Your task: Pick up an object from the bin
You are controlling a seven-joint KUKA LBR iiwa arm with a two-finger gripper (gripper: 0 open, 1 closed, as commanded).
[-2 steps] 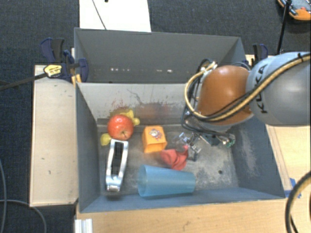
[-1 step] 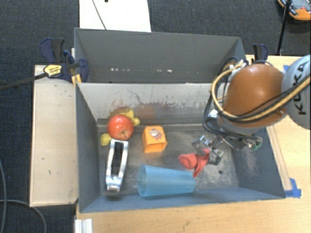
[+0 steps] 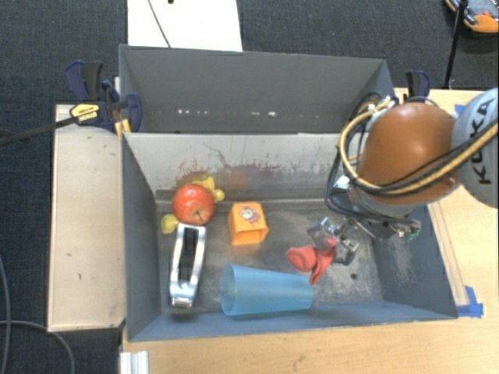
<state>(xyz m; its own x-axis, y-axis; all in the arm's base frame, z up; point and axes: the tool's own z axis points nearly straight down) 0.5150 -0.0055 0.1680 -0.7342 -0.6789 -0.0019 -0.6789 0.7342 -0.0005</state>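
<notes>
My gripper (image 3: 334,244) is low over the right half of the bin floor, its metal fingers pointing left. A small crumpled red thing (image 3: 309,260) sits right at the fingertips and appears to touch them; whether the fingers clasp it cannot be told. A light blue plastic cup (image 3: 263,291) lies on its side along the front wall, just left of and below the red thing.
An orange block (image 3: 248,224) stands mid-bin. A red apple (image 3: 192,204) rests on a yellow thing (image 3: 171,222) at the back left. A silver and black tool (image 3: 187,265) lies along the left wall. The arm's orange dome overhangs the right wall.
</notes>
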